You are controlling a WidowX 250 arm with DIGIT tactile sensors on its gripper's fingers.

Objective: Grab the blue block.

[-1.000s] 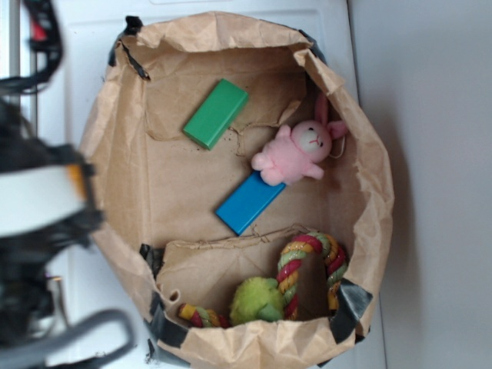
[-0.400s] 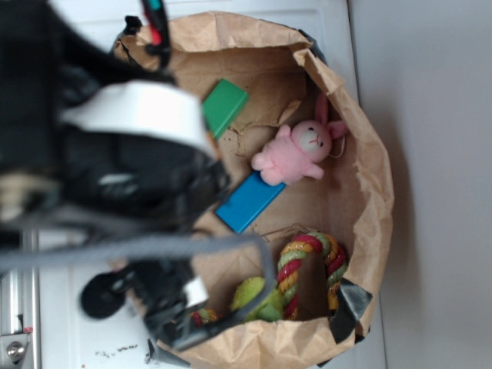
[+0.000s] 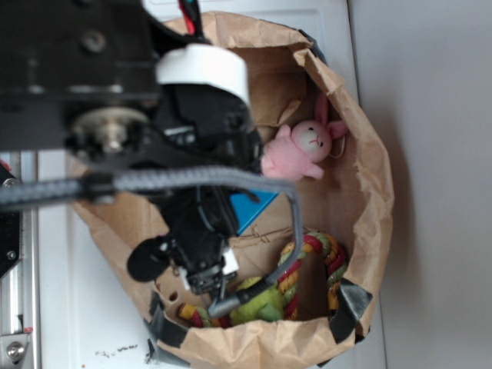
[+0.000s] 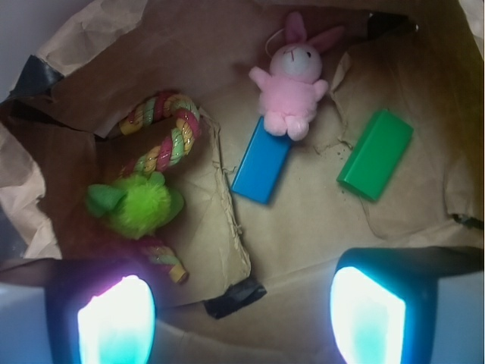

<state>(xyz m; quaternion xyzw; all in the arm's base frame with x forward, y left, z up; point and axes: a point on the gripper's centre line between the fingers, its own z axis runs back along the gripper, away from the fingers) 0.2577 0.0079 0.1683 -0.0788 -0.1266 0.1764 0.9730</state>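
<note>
My claw [image 4: 241,318] hangs spread wide above the blue block [image 4: 262,161], which touches the pink bunny's [image 4: 292,85] feet

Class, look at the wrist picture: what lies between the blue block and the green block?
In the wrist view, only bare, creased brown paper lies between the blue block and the green block. The pink bunny sits above, on the blue block's end.

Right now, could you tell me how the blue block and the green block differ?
The blue block is bright blue, the green block green. The bunny's feet overlap the blue block's end; the green block lies apart with nothing on it. Both are flat rectangles of similar size, tilted the same way on the brown paper.
</note>
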